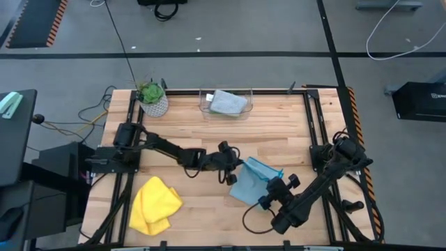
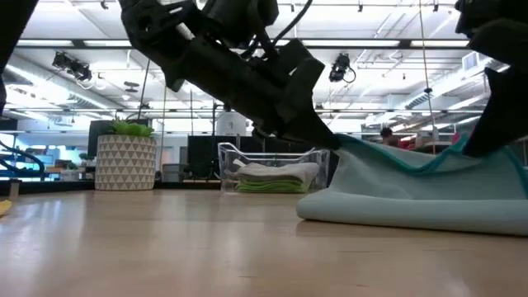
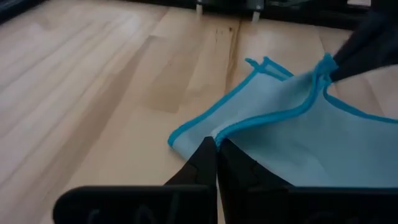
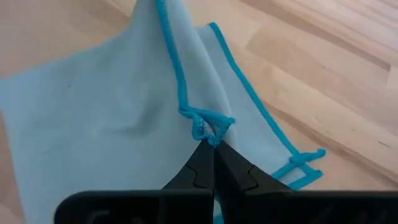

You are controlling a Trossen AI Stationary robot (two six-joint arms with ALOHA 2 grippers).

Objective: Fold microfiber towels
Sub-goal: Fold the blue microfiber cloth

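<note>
My jaws on both arms are pinched tight on the bright piped hem of the light blue towel [image 1: 252, 180], which lies near the table's middle: my left gripper [image 3: 216, 144] on one corner, my right gripper [image 4: 213, 144] on a bunched fold of edge. The cloth looks light, limp and clingy; it sags between grips, so I judge the stitched border the surest hold. The yellow towel [image 1: 154, 204] waits crumpled nearby.

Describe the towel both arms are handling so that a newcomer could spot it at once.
On the wooden table, look near the middle, between the two dark arms. There lies the light blue towel, darker-edged; unlike the yellow towel, both end effectors pinch it.
</note>
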